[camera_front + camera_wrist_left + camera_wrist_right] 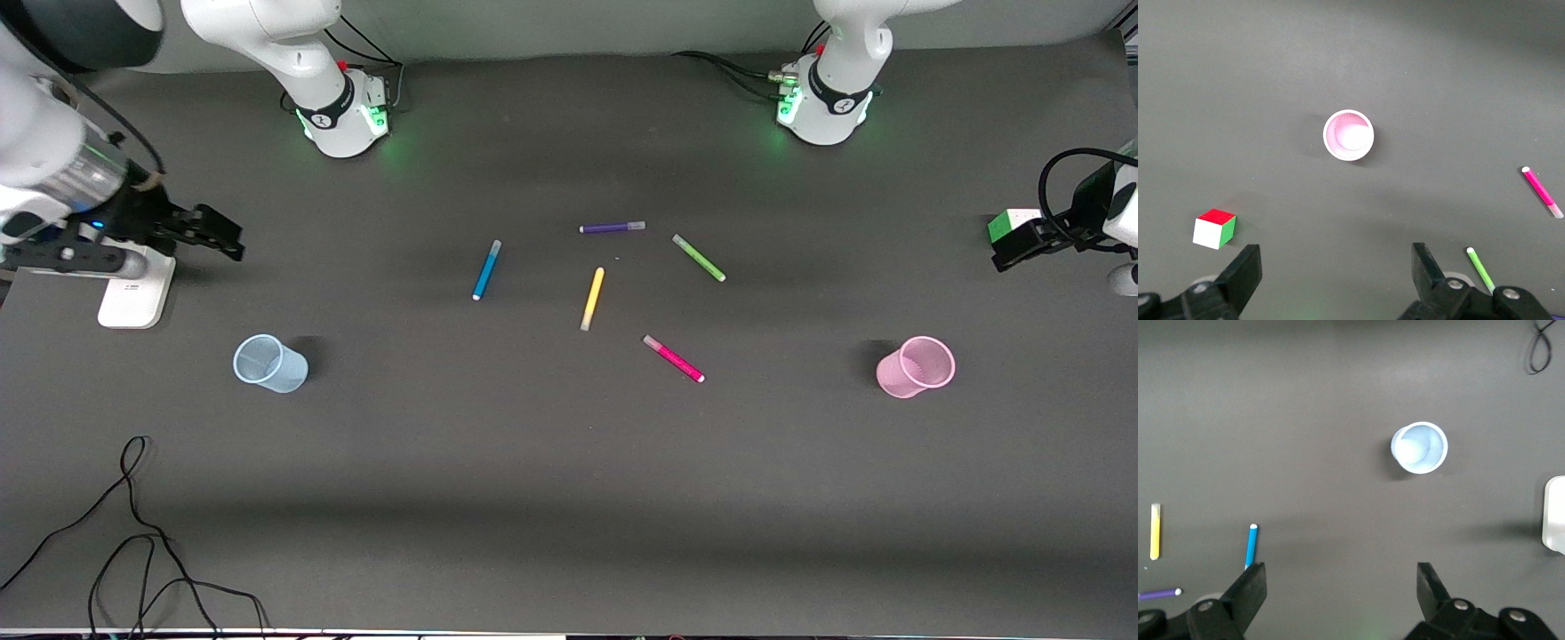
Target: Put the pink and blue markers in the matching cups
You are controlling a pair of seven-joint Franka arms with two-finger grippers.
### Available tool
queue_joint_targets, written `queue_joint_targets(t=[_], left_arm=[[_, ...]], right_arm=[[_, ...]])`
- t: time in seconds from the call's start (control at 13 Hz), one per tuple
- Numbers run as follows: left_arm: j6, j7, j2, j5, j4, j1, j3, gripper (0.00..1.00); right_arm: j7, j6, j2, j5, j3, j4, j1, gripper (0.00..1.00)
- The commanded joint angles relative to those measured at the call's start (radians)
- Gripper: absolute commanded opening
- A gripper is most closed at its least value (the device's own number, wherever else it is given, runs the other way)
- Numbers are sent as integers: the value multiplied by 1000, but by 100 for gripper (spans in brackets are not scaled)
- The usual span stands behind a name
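We have nothing placed yet: the blue marker (pixel 486 270) and pink marker (pixel 674 359) lie on the surface (pixel 569 498) among the other pens, the pink one nearer the front camera, while the blue cup (pixel 269 364) and pink cup (pixel 916 366) stand empty (one toward each arm's end). The left claw (pixel 1335 273) and right claw (pixel 1341 590) hover released, holding nothing.

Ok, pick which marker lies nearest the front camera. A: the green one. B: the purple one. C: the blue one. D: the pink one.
D: the pink marker lies lowest in the front view, below the blue marker, the green marker and the purple marker.
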Motion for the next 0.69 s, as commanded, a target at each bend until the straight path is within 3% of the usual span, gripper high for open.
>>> queue_joint_targets(t=[0.0,0.15,0.46,0.62], left_arm=[[-12,13,22,6,22,-7,-1,100],[-6,12,35,6,24,-8,-4,100],[31,12,82,8,21,-5,-4,100],[52,1,116,8,19,-8,-4,100]], right_arm=[[131,-26,70,58,66,9,20,100],[230,-18,162,179,74,0,72,100],[308,46,348,230,83,-26,189,100],[321,174,380,308,83,-128,200,100]])
